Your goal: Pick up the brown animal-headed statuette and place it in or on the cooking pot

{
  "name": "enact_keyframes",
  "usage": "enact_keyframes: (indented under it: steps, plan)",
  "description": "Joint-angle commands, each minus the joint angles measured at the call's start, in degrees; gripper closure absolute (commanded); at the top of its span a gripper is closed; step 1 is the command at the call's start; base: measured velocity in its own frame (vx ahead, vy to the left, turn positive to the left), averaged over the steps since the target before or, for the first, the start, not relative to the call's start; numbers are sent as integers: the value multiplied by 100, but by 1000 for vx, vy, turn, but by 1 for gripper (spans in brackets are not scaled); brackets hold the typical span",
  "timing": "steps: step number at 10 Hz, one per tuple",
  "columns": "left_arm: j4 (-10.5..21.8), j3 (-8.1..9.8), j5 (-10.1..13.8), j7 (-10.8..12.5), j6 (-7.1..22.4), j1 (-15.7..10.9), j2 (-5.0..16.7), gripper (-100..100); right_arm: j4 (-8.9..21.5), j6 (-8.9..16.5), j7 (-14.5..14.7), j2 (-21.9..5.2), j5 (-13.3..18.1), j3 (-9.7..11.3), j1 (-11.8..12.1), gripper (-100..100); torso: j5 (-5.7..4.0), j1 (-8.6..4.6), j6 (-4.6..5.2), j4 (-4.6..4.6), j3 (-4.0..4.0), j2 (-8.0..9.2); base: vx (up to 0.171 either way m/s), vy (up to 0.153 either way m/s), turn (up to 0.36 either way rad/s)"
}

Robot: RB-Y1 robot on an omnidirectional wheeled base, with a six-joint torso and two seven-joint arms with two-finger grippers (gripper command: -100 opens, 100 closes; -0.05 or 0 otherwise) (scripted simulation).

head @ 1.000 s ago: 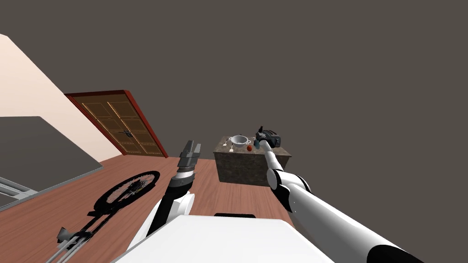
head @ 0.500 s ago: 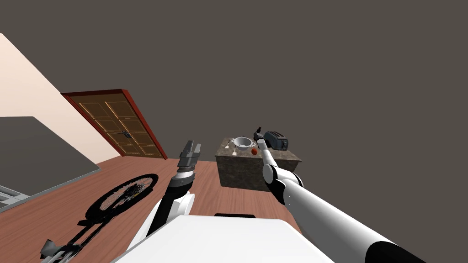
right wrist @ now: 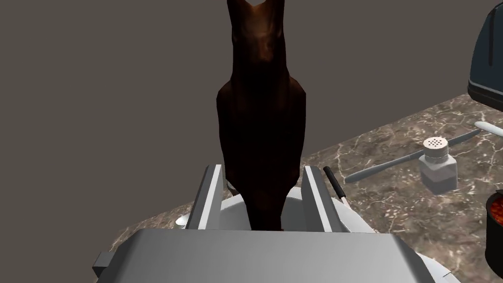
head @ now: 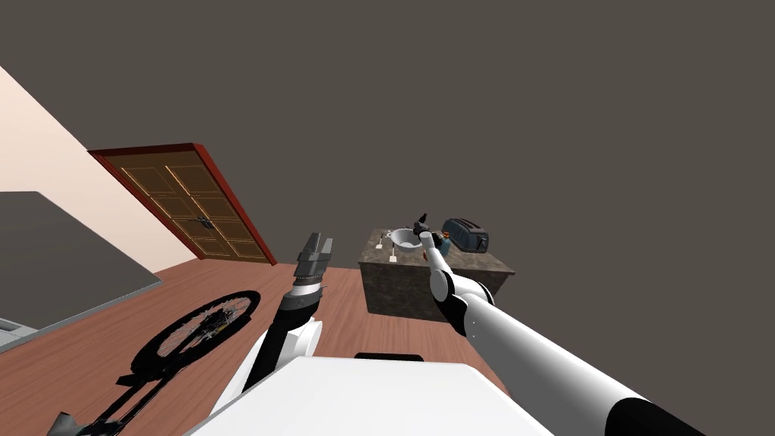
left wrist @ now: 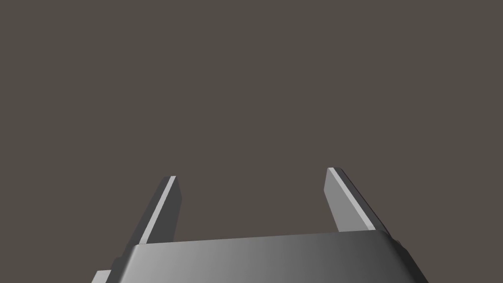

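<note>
Right wrist view: right gripper point(right wrist: 261, 167) pinching statuette point(right wrist: 260, 127); white pot point(right wrist: 294, 206) close under the fingers; shaker point(right wrist: 438, 162) nearby.
Head view: toaster point(head: 467, 235) on the same counter point(head: 424, 280).
Statuette: dark brown, glossy, eared.
Left gripper point(left wrist: 251, 174): fingers spread.

dark brown statuette point(right wrist: 260, 123), upright, over pale grey cooking pot point(head: 406, 239), on marbled counter point(right wrist: 393, 196)

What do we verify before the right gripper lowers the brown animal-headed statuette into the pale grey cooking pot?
1. Right gripper shut on brown animal-headed statuette: ok.
2. Statuette upright in the grip: ok.
3. Pale grey cooking pot under the gripper: ok, its rim shows just beneath.
4. Statuette centred over pot opening: cannot tell.
5. White shaker on the brown marble counter stands apart from pot: ok.
6. Left gripper open, idle, away from counter: ok.
</note>
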Motion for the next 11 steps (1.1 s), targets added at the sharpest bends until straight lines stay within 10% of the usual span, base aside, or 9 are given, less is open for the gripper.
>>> enact_keyframes:
  steps: [1,7,8,11]
  plan:
    - [0,0,0,0,0,0,0,0,170,-47,69,208,-94,-62,-86,100,0,0,0,0,0,0,147,90,7]
    - [0,0,0,0,0,-1,1,0,280,-88,90,411,-156,-119,-134,100,-1,-40,19,17,33,52,39,29,5]
    - [0,0,0,0,0,-1,1,0,289,-94,71,414,-160,-105,-135,-100,0,-43,22,20,37,58,0,0,0]
    - [0,0,0,0,0,-1,1,0,288,-93,72,414,-160,-107,-135,-100,0,-43,23,21,40,62,0,0,0]
